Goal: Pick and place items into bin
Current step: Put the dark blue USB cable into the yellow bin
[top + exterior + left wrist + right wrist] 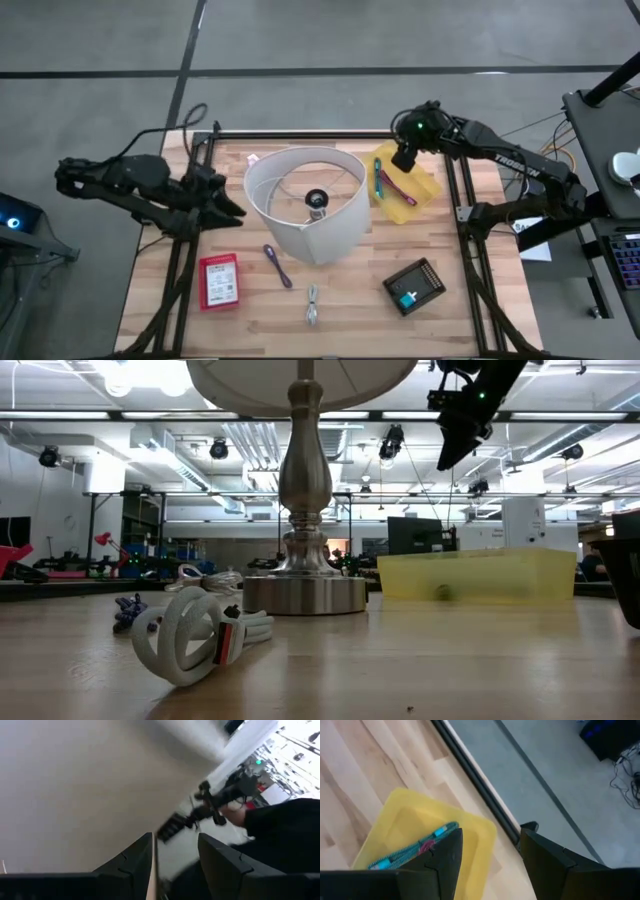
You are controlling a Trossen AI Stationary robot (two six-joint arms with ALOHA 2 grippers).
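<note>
High view: right gripper (404,160) hangs spread and empty over the yellow bin (424,190) near the counter's (440,320) far right corner; left gripper (228,205) spread too, at the left edge.

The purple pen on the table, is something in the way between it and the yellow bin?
Yes. The white lampshade stands between the purple pen and the yellow bin, so the pen must go around or over it.

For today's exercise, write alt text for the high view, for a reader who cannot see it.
Seen from above, the right pincer hovers open and empty over a shallow translucent yellow plastic bin holding stick-like items. A large white lampshade stands mid-table, with a purple pen-like tool and a silvery clip nearby; the left pincer waits open at the table's left edge.
</note>
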